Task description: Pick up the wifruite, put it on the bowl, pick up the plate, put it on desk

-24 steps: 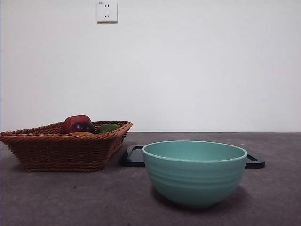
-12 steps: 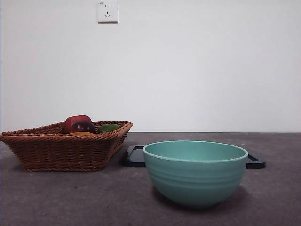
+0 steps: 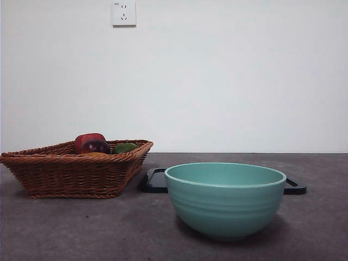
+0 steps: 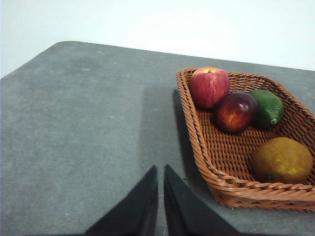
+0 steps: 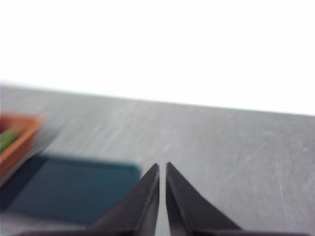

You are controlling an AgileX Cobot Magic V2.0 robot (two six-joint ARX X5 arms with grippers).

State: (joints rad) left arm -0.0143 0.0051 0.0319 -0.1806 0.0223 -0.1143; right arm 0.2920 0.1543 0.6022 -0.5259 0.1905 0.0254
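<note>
Sees almost no change in the front view against a second ago: the bowl (image 3: 225, 201) in the same spot on the counter (image 3: 81, 228), the wicker basket (image 3: 70, 174) unmoved beside it, the black plate (image 3: 155, 182) flat behind the bowl and poking out past both its sides, and no arm in sight. Counts the task as not yet begun, then, with both arms waiting or only just setting out. Finds the wifruite (image 4: 281, 160) lying in the basket's near corner in the left wrist view, against the woven wall, apart from the red apple (image 4: 209, 87), the dark purple fruit (image 4: 235, 111) and the green fruit (image 4: 268, 108) clustered at the far end. Shows the left hand (image 4: 160, 169) over bare counter just beside the basket's rim, jaws pressed nearly together with only a thin slit between, holding nothing. Shows the right hand (image 5: 162, 167) closed and empty likewise, in a blurred picture, near one corner of the dark plate (image 5: 74, 191), with a smear of basket at the edge. Judges the first step to fall to the left hand: open wide, swing over the rim and come down on the wifruite. Expects little crowding from the other fruit, though the basket wall close behind may hamper one jaw.
</note>
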